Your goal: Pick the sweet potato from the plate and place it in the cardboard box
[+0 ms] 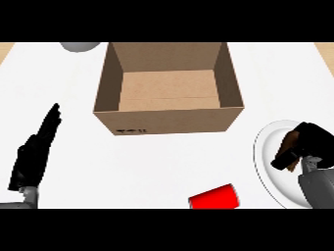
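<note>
The right hand (318, 145) has its fingers curled round the sweet potato (290, 141) at the plate (266, 147) on the right, so it should lift up high, then go left over the cardboard box (166, 120), while the left hand (32, 154) rests open.

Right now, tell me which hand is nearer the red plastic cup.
Right: the right hand grips the brown sweet potato up-right of the red cup; the open left hand lies far left.
</note>
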`<state>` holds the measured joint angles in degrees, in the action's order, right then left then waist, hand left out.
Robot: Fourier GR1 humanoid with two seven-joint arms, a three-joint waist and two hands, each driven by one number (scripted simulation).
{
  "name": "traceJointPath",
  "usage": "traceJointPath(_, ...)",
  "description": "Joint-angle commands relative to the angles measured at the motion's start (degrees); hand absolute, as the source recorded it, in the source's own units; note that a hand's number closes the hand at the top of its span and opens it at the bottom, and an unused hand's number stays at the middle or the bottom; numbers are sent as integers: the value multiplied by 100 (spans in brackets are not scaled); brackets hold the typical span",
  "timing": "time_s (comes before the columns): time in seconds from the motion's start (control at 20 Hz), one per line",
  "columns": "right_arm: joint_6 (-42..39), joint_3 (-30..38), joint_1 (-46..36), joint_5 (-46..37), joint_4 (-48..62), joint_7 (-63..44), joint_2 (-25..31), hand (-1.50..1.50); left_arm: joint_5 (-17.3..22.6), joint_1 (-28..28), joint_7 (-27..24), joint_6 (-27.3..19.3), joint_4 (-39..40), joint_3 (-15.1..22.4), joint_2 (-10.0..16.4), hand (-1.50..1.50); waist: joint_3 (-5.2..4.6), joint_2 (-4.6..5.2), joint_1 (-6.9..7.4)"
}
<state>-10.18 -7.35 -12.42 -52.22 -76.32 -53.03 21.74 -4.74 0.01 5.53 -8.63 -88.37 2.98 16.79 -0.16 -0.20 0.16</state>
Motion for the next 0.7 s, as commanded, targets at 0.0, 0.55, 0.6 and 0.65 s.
traceJointPath(0.0,-96,-172,-822,-8,383,1004,276,150,-237,49,-87,-140,23,256,-222,0,22,55,151)
traceJointPath(0.55,-371,-1063,-2139,748,128,5867,1218,150,-66,-437,-32,288,-95,330,-40,0,75,289,838)
traceJointPath(0.6,-372,-889,-2298,888,240,6275,1418,150,-112,-342,-72,215,-44,391,-133,0,67,280,782)
traceJointPath(0.65,-310,-789,-2474,953,488,6566,1453,150,-105,-440,-40,226,-62,358,-105,0,65,300,796)
